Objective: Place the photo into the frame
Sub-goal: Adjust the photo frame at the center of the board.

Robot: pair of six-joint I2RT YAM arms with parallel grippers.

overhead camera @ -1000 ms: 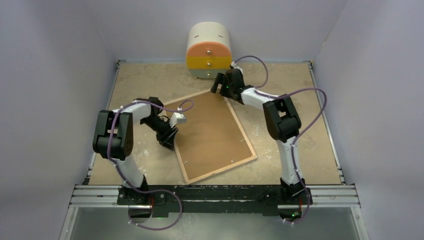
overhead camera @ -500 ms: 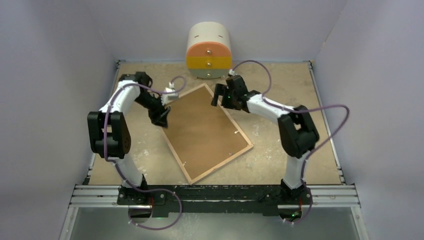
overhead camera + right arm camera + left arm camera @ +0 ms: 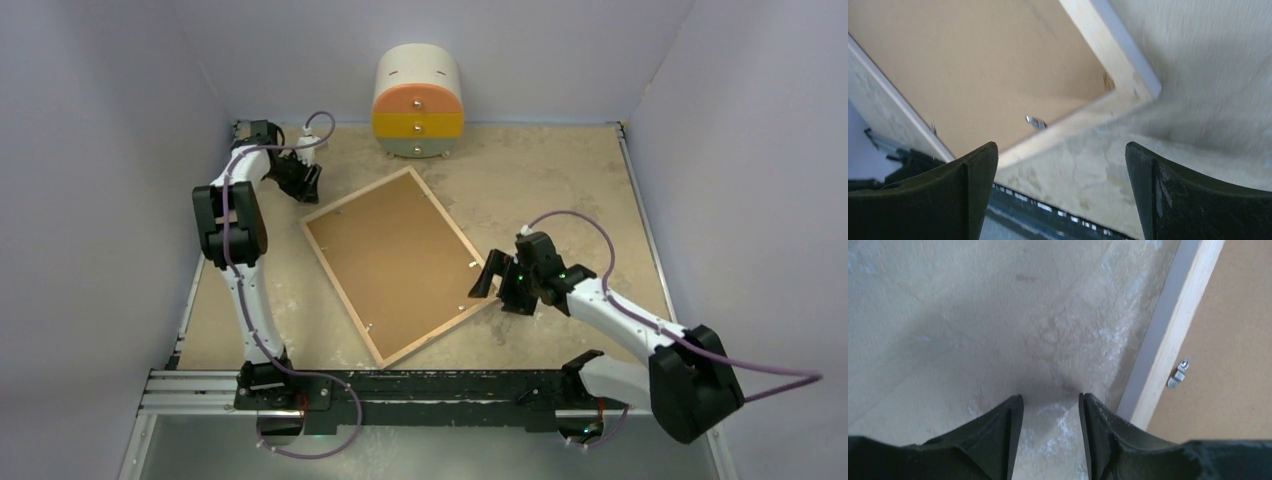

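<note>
The frame [image 3: 456,230] lies face down on the table, its wood-coloured back rim up. The plain brown backing board [image 3: 395,262] fills it. The photo is out of view. My left gripper [image 3: 303,182] is open and empty, just off the frame's far left edge. In the left wrist view its tips [image 3: 1050,402] stand over bare table beside the rim [image 3: 1168,335] and a metal clip [image 3: 1179,374]. My right gripper [image 3: 492,285] is wide open and empty by the frame's right corner. The right wrist view shows that corner [image 3: 1135,85] beyond the gripper [image 3: 1062,150].
A round cabinet [image 3: 417,102] with orange, yellow and grey drawers stands at the back wall. A black mounting rail [image 3: 430,385] runs along the near edge. Grey walls close in the left, right and back. Another clip [image 3: 1035,121] sits on the backing board.
The left arm swung from the frame's left edge to the far left corner of the table. The right arm swung from the frame's far corner to its near right corner. The frame turned slightly.
</note>
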